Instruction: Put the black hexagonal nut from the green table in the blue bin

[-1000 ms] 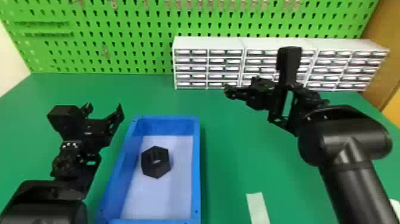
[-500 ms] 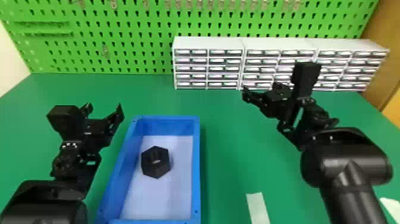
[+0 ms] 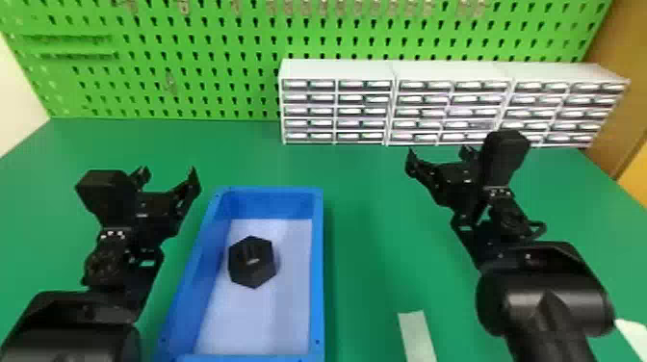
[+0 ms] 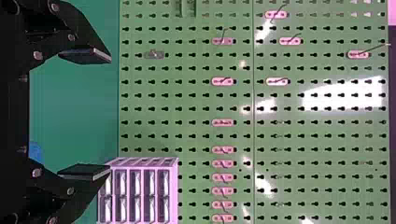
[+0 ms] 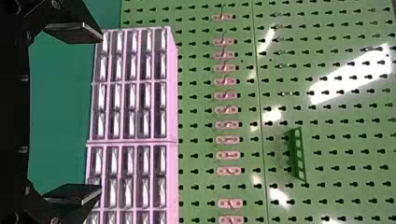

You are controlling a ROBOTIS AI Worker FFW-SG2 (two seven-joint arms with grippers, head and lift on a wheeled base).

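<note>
Nut [image 3: 252, 262], black and six-sided, sits inside the blue bin [image 3: 317, 269], in its farther half and nearer the left wall; it does not touch that wall. The bin stands on a green bench [image 3: 361, 216].

The left gripper [image 3: 168, 174] is to the left of the bin's far end, its jaws wide apart with nothing between them. The right gripper [image 3: 438, 154] is well to the right of the bin, its jaws also wide and empty, with white drawer units [image 3: 337, 70] beyond it.

The placing looks finished, so the step in hand is most likely to settle the arms without disturbing the result. Good practice would be to leave the nut alone: it needs no second grasp or nudge. The right arm should keep away from the bin and stop short of the drawers. The left is best held still, since a low sweep to the right could catch the bin's rim and shift it. Any closing of the jaws should happen clear of both.
</note>
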